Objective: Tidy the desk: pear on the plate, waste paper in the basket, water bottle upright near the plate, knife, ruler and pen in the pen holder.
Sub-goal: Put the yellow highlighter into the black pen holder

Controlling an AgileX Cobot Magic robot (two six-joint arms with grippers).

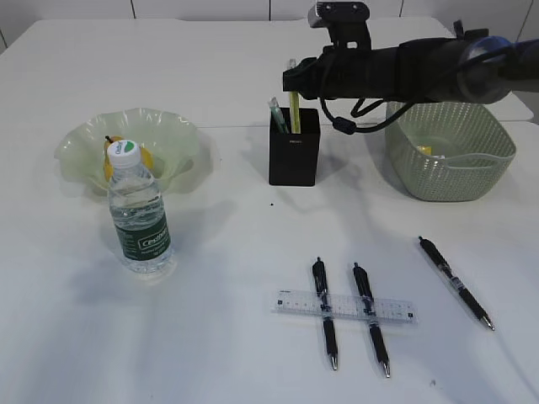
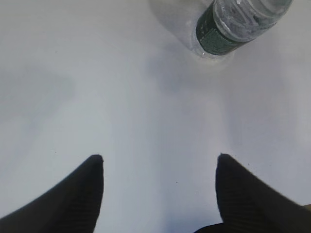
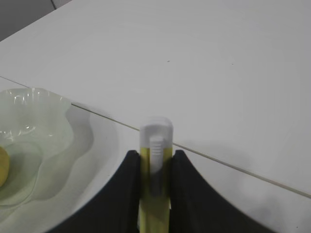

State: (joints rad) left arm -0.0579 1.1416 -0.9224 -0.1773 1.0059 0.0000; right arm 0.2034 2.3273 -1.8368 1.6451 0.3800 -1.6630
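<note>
Right wrist view showed my right gripper (image 3: pixel 155 162) clamped on the yellow knife (image 3: pixel 156 145) above the pen holder (image 1: pixel 294 147), bowl at nine o'clock; a crooked drop could tip it. Left gripper (image 2: pixel 159 167) hung apart, empty.

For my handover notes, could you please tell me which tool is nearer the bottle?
Left. The left tool hovers open just short of the bottle; the right tool grips the knife over the holder.

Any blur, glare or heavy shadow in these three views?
Exterior view: sharp, even light, soft shadows beside the pen holder and water bottle. Left wrist view: the left gripper is dark, the bottle slightly soft at the frame's top. Right wrist view: the yellow knife between the right gripper fingers is blurred close up.
</note>
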